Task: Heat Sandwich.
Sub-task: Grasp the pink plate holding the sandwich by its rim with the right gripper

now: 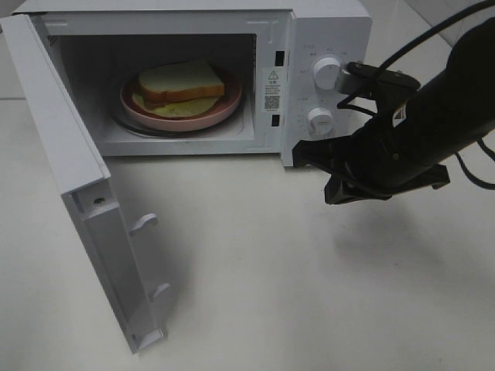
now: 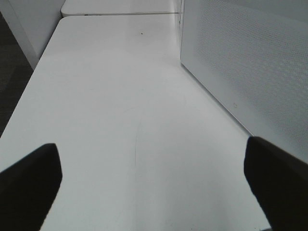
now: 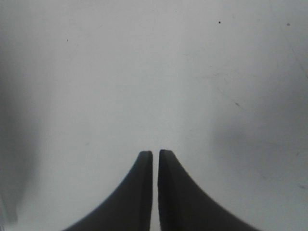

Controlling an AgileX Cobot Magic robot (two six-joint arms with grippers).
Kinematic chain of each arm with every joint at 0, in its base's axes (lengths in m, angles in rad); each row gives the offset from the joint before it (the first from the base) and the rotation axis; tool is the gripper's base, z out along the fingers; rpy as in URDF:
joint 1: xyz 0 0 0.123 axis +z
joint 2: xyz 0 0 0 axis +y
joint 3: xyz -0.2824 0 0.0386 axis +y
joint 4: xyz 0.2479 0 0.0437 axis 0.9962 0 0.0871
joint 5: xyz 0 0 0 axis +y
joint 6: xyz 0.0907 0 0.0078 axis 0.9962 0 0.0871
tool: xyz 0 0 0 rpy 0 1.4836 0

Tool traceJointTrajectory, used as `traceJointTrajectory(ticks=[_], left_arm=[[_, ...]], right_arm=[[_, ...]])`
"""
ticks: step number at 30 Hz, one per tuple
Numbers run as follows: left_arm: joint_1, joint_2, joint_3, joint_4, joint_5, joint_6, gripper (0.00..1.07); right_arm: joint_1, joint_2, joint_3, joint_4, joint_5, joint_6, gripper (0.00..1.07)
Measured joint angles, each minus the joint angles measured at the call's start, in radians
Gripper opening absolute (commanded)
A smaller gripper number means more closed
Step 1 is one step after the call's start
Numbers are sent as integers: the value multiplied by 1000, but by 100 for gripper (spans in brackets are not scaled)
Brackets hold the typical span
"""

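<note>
**Inside boxy white microwave oven (image 1: pixel 325 31): small white-bread sandwich (image 1: pixel 182 83) on round pink plate (image 1: pixel 193 122)**

Hinged white door (image 1: pixel 54 131) wide open. Tan crust plain to see, yellow-green filling visible only along the near edge, plate's far rim hidden behind the bread. Black right end effector (image 3: pixel 155 155) over bare white worktop (image 1: pixel 255 263), fingers together, nothing between them; in the high view hard to separate from its dark arm, near the lower round white knob (image 1: pixel 319 120). Left end effector (image 2: pixel 154 183) spread wide, empty, both fingers cut off by the wrist picture's edge.
</note>
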Motion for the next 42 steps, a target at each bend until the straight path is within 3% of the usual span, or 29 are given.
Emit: traceJointTrajectory(ticks=[12,33,38,41,42], left_arm=[[0,0,0,0,0,0,98],[0,0,0,0,0,0,98],[0,0,0,0,0,0,98],[0,0,0,0,0,0,98],[0,0,0,0,0,0,98]], right_arm=[[0,0,-100,-3,224,-571,12],[0,0,-105,-20,268,-1571,16],[0,0,-105,-21,269,-1647,25],[0,0,-105,-21,255,-1656,46],[0,0,-105,-21,255,-1656,46]])
